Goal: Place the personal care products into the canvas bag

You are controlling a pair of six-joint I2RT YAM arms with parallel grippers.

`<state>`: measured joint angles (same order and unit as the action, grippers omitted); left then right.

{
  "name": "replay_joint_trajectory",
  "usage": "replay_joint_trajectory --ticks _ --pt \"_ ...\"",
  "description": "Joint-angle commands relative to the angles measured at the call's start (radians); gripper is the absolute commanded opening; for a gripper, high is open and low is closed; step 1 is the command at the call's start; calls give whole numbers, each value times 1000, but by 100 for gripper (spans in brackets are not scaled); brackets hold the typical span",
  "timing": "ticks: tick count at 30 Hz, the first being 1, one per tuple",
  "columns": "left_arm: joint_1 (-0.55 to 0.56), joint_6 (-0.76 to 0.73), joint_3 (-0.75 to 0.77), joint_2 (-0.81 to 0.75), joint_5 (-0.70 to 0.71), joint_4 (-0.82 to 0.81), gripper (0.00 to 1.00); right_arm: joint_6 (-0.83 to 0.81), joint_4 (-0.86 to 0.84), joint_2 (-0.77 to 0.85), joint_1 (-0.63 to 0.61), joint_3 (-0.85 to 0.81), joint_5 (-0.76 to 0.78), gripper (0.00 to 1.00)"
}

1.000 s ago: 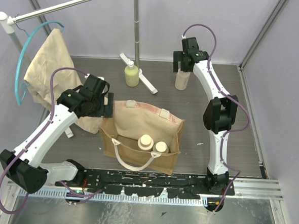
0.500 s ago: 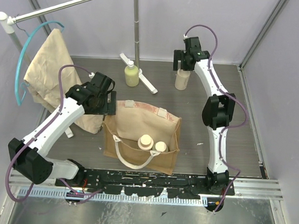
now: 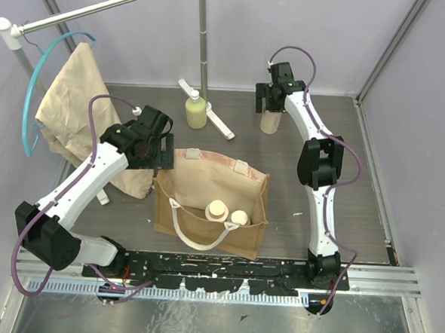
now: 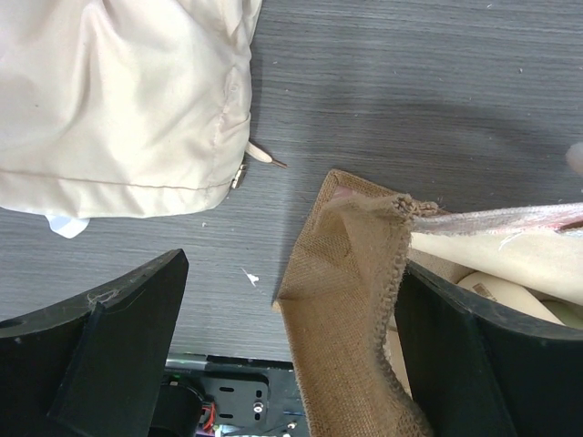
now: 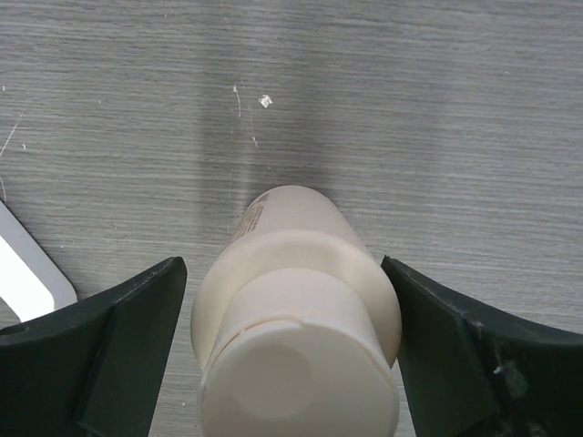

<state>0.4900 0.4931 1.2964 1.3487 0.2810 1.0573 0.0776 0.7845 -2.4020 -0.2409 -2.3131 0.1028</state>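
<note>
The tan canvas bag [image 3: 209, 192] stands open at mid-table with two cream-capped bottles [image 3: 217, 209] [image 3: 240, 218] inside. My left gripper [image 3: 160, 152] is open astride the bag's left rim. In the left wrist view the bag's woven corner [image 4: 351, 282] lies between the fingers [image 4: 100, 355] of that gripper [image 4: 291, 273], close to the right one. A cream bottle [image 3: 270, 122] stands at the back. My right gripper [image 3: 272, 101] is open around it. Seen from the right wrist, this bottle [image 5: 296, 337] fills the gap in the gripper [image 5: 282, 264], with small gaps showing. A yellow-green pump bottle [image 3: 196, 110] stands back left.
A limp beige cloth [image 3: 67, 104] hangs from a blue hanger on the rack at the left, and its hem [image 4: 118, 100] lies beside the bag. The rack's pole [image 3: 203, 44] and white foot [image 3: 211, 113] stand next to the pump bottle. Walls close in the table.
My left arm has edged right, its gripper still astride the bag's left rim, and the bag's top has shifted slightly. My right gripper has settled lower around the cream bottle.
</note>
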Motion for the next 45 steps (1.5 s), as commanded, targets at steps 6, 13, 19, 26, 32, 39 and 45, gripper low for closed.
replay_joint_trajectory --ticks 6,13,19,26,32,39,45 --pt "1 36 -12 -19 39 19 98 -48 -91 52 -1 60 -17 54" --pt "1 26 -16 -25 41 19 98 -59 -66 110 -1 99 23 2" --pt "1 14 -27 -41 32 11 98 -67 -11 272 -1 100 -24 1" --pt "1 -12 -54 -67 32 16 98 -76 39 563 -14 222 -187 1" --pt "1 -32 -76 -109 20 19 98 -87 134 749 -84 274 -221 1" --pt "0 -69 -89 -124 9 17 98 -9 253 843 -285 228 -233 1" --pt "1 -97 -94 -151 10 11 98 65 228 898 -483 306 -227 1"
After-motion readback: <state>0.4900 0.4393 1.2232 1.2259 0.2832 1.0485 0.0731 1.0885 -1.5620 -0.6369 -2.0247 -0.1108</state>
